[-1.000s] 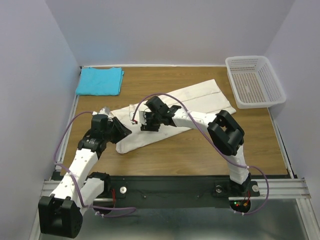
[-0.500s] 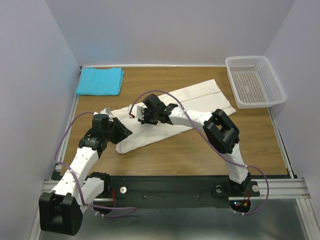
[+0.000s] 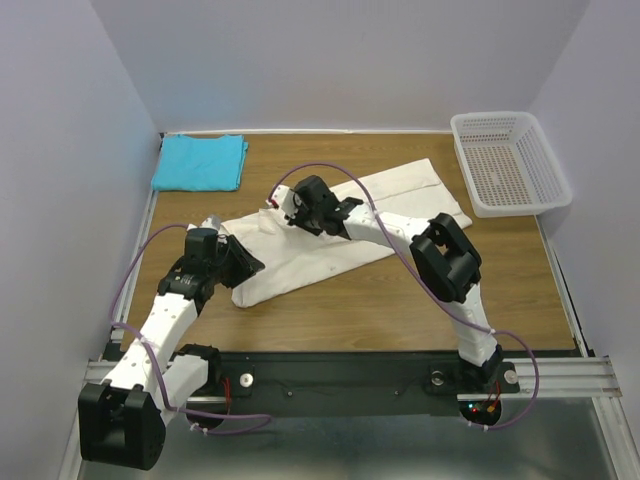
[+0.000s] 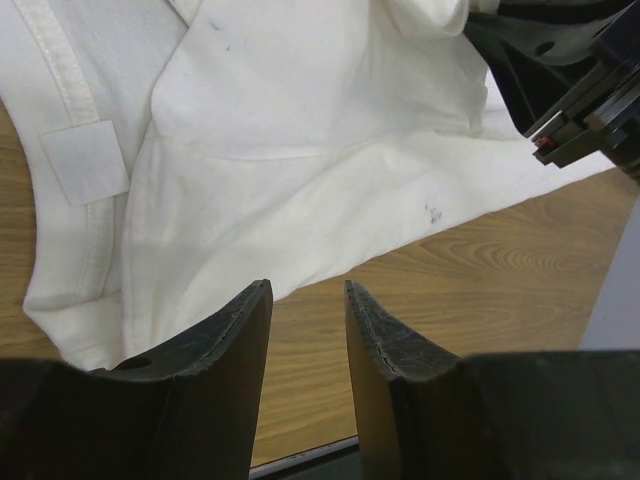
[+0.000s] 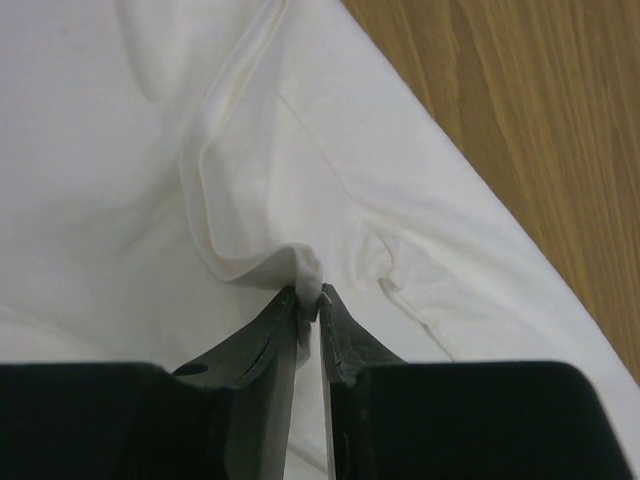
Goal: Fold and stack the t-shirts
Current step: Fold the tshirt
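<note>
Overhead view: I see the cream-white t-shirt [image 3: 330, 255] lying slantwise across the middle of the table [image 3: 400, 300], running from near left to far right. The turquoise t-shirt [image 3: 200, 162] lies folded in the far left corner, well apart from it. The white basket [image 3: 510, 165] stands at the far right. The left gripper [image 3: 248, 265] sits at the cream shirt's near-left end. The right gripper [image 3: 280, 208] sits at its far-left edge.

Left wrist view: I see the left gripper's jaws partly apart with nothing between them. They are poised over the cream shirt's edge and bare wood.

Right wrist view: I see the right gripper's jaws drawn almost together. They pinch a raised fold of the cream-white t-shirt, and bare table shows at the upper right.
</note>
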You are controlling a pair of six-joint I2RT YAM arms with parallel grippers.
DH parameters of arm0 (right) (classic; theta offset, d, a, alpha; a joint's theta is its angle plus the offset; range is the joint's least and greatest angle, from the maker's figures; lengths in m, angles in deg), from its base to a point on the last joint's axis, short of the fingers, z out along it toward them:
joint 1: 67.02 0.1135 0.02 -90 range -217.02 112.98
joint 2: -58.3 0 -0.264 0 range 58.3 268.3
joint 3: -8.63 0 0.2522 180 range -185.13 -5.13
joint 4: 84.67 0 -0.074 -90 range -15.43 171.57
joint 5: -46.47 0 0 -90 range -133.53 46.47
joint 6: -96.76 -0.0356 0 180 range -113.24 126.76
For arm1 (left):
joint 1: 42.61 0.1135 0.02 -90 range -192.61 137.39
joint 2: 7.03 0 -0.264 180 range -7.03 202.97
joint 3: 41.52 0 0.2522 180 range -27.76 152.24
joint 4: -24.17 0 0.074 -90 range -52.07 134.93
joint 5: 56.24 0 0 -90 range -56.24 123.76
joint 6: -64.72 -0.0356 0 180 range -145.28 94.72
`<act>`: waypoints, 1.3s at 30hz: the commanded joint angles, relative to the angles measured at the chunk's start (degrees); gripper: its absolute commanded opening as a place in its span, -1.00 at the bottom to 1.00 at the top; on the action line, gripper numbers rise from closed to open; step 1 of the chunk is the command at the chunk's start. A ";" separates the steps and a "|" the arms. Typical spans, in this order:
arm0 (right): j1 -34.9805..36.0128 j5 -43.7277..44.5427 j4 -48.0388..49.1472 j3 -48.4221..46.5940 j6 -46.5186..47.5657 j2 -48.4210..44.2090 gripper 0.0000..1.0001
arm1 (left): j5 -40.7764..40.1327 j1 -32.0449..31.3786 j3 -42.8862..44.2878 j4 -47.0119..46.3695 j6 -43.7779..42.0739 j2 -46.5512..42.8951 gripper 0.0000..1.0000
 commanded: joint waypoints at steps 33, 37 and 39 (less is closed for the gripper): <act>-32.47 -17.13 -12.98 26.38 2.45 -34.46 0.09 | 0.93 0.38 0.04 -9.33 -5.51 -3.90 0.06; -35.55 -13.10 -14.66 30.70 8.68 -37.28 0.00 | 1.98 0.29 -0.05 -9.68 -5.86 -4.07 0.06; -37.39 -10.90 -14.48 32.99 11.42 -36.67 -0.21 | 2.25 0.29 0.04 -9.77 -6.13 -4.25 0.06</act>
